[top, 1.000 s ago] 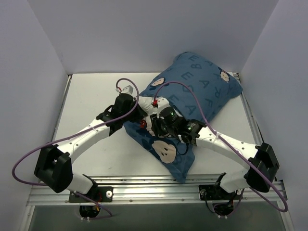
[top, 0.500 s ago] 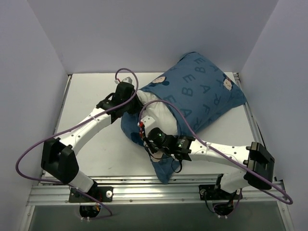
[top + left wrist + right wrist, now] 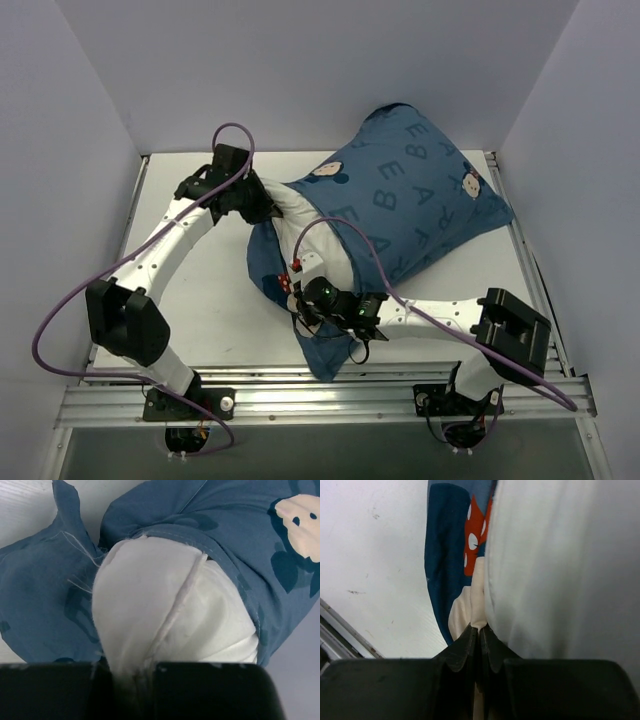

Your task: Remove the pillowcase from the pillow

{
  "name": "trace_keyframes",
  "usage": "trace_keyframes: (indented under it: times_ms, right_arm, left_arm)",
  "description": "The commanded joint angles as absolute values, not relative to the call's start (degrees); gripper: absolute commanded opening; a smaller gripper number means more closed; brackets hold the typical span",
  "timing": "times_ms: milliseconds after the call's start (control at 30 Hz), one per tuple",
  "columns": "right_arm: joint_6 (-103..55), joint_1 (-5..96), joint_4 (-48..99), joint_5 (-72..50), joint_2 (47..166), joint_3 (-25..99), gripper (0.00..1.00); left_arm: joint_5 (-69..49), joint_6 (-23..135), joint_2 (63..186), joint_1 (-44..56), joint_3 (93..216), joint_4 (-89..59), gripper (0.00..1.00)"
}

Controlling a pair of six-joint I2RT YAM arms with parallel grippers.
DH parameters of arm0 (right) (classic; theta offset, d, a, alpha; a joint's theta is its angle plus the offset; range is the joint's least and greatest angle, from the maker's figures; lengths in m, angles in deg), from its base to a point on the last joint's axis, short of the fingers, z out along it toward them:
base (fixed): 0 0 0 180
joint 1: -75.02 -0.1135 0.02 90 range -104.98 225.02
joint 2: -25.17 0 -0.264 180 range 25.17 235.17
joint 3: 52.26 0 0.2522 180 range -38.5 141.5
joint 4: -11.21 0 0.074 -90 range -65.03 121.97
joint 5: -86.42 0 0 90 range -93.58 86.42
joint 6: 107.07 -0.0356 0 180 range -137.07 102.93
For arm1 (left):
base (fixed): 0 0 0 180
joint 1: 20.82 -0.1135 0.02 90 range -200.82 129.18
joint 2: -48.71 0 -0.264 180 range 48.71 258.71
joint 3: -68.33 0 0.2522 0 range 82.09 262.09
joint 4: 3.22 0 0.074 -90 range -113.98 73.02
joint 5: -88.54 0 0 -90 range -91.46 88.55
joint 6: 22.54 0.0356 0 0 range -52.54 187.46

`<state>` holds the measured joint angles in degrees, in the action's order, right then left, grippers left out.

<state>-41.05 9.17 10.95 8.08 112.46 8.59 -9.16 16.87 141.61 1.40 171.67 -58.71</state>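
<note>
The blue printed pillowcase [image 3: 410, 200] bulges at the back right of the table, its open end turned toward the arms. The white pillow [image 3: 335, 258] pokes out of that opening. My left gripper [image 3: 262, 200] is shut on the pillow's bare corner [image 3: 165, 610], which is drawn out past the case's hem [image 3: 210, 535]. My right gripper [image 3: 298, 290] is shut on the pillowcase's loose edge, pinching cream printed fabric below a red polka-dot bow [image 3: 472, 540]. White pillow cloth [image 3: 560, 570] fills the right of that view.
A white table [image 3: 190, 300] is enclosed by pale walls on three sides. A metal rail [image 3: 320, 395] runs along the near edge beside both arm bases. Purple cables [image 3: 60, 320] loop off the arms.
The right gripper closed on the pillowcase edge and drew it toward the near edge. The left arm pulled back and left with the pillow corner. More white pillow shows.
</note>
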Motion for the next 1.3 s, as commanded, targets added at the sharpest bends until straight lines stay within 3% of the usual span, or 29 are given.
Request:
trace_keyframes:
  times_ms: [0, 200, 300, 333, 367, 433, 467, 633, 733, 933, 1267]
  right_arm:
    - [-45.98, 8.04, 29.81, -8.23, 114.2, 1.76, 0.0]
    - [-43.53, 9.19, 29.46, -6.66, 116.58, 6.84, 0.01]
    - [-42.12, 9.19, 27.87, -5.78, 116.93, 11.75, 0.19]
    - [-41.77, 9.19, 27.7, -5.08, 117.1, 13.17, 0.22]
    - [-41.5, 9.19, 27.52, -3.86, 117.11, 14.4, 0.25]
    - [-40.36, 9.27, 27.69, -1.75, 116.84, 18.27, 0.33]
    - [-40.01, 9.36, 27.78, -0.95, 116.23, 19.32, 0.36]
    - [-38.43, 10.15, 28.22, 1.69, 112.63, 23.8, 0.53]
    - [-38.07, 10.42, 30.32, 2.75, 110.08, 26.35, 0.59]
    - [-37.55, 12.26, 33.66, 7.57, 104.81, 29.35, 0.62]
    - [-36.05, 15.78, 38.94, 16.71, 105.32, 30.32, 0.66]
  left_arm:
    - [-4.26, 14.81, 137.92, -5.61, 176.94, -34.47, 0.02]
    - [-12.43, 18.15, 142.83, -6.14, 170.35, -32.64, 0.02]
    - [-16.91, 18.67, 145.56, -6.14, 169.45, -30.87, 0.09]
    - [-18.05, 18.85, 146.0, -6.14, 169.45, -31.04, 0.16]
    - [-18.41, 19.03, 146.26, -6.14, 169.54, -31.21, 0.34]
    - [-18.59, 19.38, 144.7, -6.14, 168.84, -31.22, 0.52]
    - [-18.25, 19.64, 143.55, -6.14, 168.49, -31.22, 0.68]
    - [-12.28, 22.46, 133.56, -6.14, 166.21, -34.99, 0.95]
    - [-8.32, 22.81, 127.14, -5.88, 163.4, -37.1, 0.97]
    - [-2.17, 20.79, 115.62, -1.49, 153.29, -39.65, 0.93]
    - [7.76, 6.83, 107.86, 18.99, 135.01, -37.64, 0.9]
